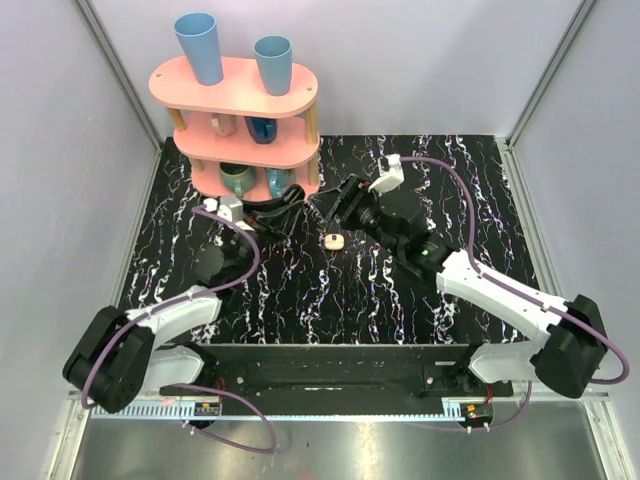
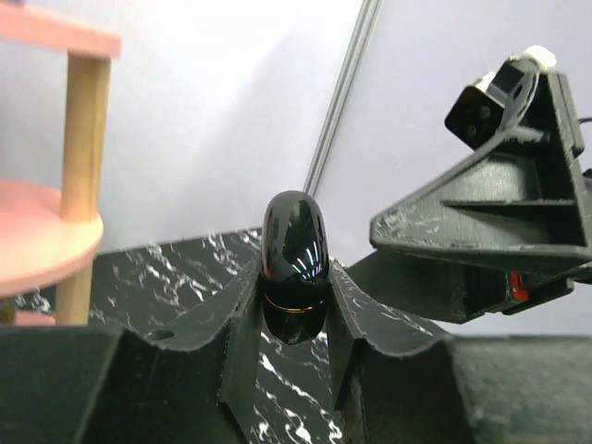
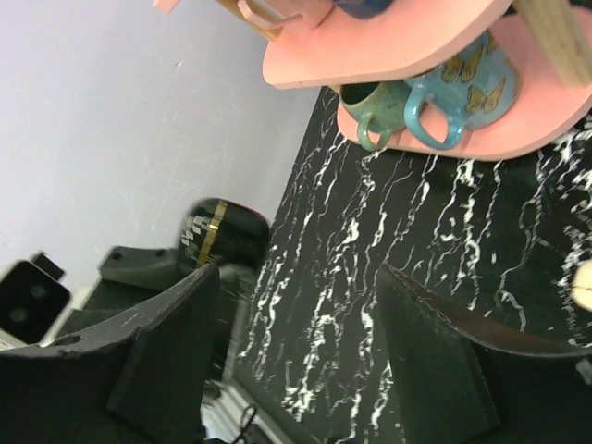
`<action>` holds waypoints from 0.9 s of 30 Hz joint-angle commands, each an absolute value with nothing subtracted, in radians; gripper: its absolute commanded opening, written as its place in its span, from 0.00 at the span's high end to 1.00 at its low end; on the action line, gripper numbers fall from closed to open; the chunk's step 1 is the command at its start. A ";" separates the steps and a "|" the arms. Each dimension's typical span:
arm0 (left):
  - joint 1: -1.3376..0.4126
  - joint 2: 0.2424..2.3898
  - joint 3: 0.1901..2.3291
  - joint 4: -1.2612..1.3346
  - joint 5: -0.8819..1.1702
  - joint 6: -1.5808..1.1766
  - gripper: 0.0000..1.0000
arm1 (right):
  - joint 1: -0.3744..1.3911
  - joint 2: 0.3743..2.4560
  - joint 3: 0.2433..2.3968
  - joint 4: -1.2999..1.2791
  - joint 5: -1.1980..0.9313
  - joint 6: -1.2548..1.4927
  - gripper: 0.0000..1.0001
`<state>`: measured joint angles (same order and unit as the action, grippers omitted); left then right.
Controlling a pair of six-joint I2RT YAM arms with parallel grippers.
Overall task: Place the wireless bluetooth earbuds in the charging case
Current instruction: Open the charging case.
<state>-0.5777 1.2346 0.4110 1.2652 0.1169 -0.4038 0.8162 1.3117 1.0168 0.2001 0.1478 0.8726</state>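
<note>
A small cream-white rounded-square charging case [image 1: 335,241] lies on the black marbled table, just in front of both grippers; I cannot tell whether it is open. Its edge shows at the right border of the right wrist view [image 3: 585,285]. I cannot make out the earbuds for sure. My left gripper [image 1: 297,196] [image 2: 294,289] is shut on a small glossy black oval object [image 2: 294,264] with a gold seam, held off the table. My right gripper [image 1: 333,203] [image 3: 296,277] is open and empty, facing the left gripper close by. The black object shows beyond its left finger [image 3: 222,231].
A pink three-tier rack [image 1: 238,92] stands at the back left, right behind the left gripper, with blue cups on top and mugs [image 3: 435,92] on the lower tiers. Grey walls close the sides. The right arm's gripper body [image 2: 490,213] fills the right of the left wrist view.
</note>
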 commanded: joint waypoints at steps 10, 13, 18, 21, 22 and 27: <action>-0.417 0.959 0.600 0.568 0.823 -0.161 1.00 | 0.799 1.224 1.290 -0.239 -0.209 0.170 0.25; -0.417 0.922 0.644 0.322 0.815 -0.026 1.00 | 0.799 1.167 1.278 -0.262 -0.245 0.135 0.25; -0.416 0.871 0.641 0.279 0.795 0.017 1.00 | 0.799 1.175 1.315 -0.366 -0.313 0.075 0.29; -0.417 0.877 0.664 0.239 0.808 0.040 1.00 | 0.799 1.189 1.319 -0.396 -0.330 0.058 0.32; -0.416 0.884 0.664 0.250 0.813 0.026 1.00 | 0.799 1.196 1.319 -0.403 -0.343 0.048 0.32; -0.417 0.896 0.661 0.291 0.848 0.003 1.00 | 0.799 1.256 1.331 -0.407 -0.396 0.051 0.40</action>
<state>-0.4217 0.8925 0.6147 0.2562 0.7914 -0.0078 0.8028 1.2118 1.2892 -0.3817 -0.3256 0.0818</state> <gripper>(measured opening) 0.336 0.617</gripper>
